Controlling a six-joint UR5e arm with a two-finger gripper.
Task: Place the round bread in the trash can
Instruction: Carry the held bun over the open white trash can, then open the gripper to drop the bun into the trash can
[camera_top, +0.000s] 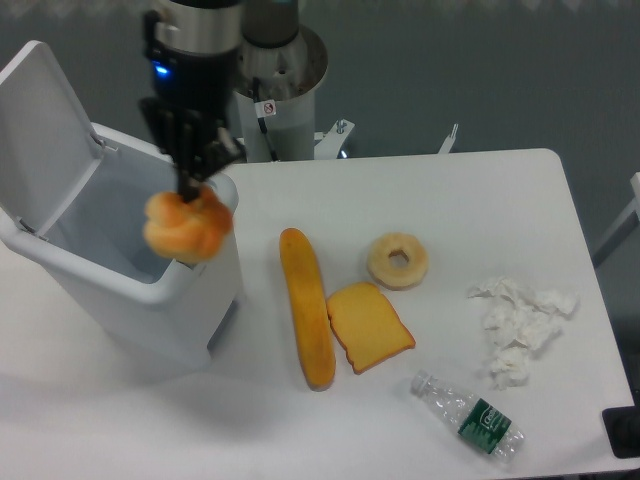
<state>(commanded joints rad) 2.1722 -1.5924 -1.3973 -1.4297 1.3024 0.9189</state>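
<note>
The round bread (186, 224) is a puffy golden-orange lobed bun, slightly blurred, hanging just below my gripper (194, 185) over the right rim of the trash can (120, 290). The black fingers (183, 150) point down and meet the bun's top. Blur hides whether they still clamp it. The trash can is a white rectangular bin at the left of the table, its flip lid (45, 130) swung open upward and to the left, the inside showing.
On the white table lie a long baguette (306, 308), a flat toast slice (368, 326), a pale ring bagel (398, 261), crumpled tissues (518, 325) and a plastic water bottle (468, 415). The arm's base (285, 95) stands behind the table.
</note>
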